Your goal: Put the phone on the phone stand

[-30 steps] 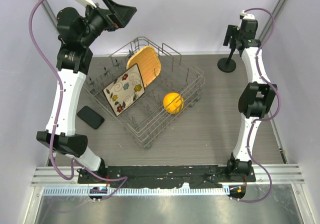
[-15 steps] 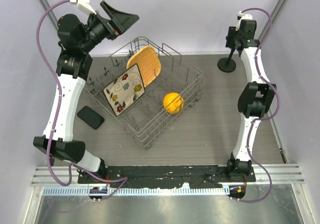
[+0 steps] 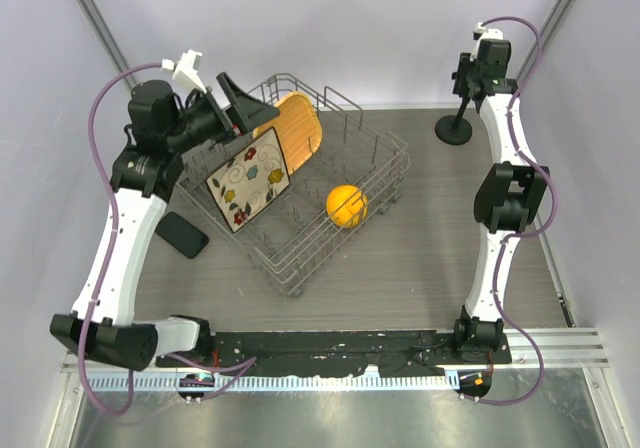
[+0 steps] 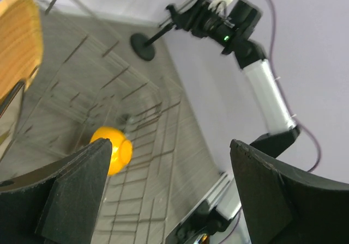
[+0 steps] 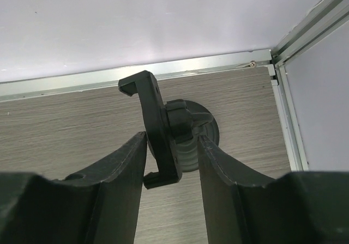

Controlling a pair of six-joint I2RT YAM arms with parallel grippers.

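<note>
Two grippers in view. Left gripper [image 3: 243, 103] lower than a second ago, now over dish rack [image 3: 385, 153] far corner, fingers [image 4: 82, 192] spread wide, empty. Phone [image 3: 185, 236] flat on table [image 3: 420, 253], well apart from those fingers, toward arm base. Right gripper [image 5: 172, 138] unmoved, fingers closing either side of phone stand [image 5: 158, 129] head
</note>
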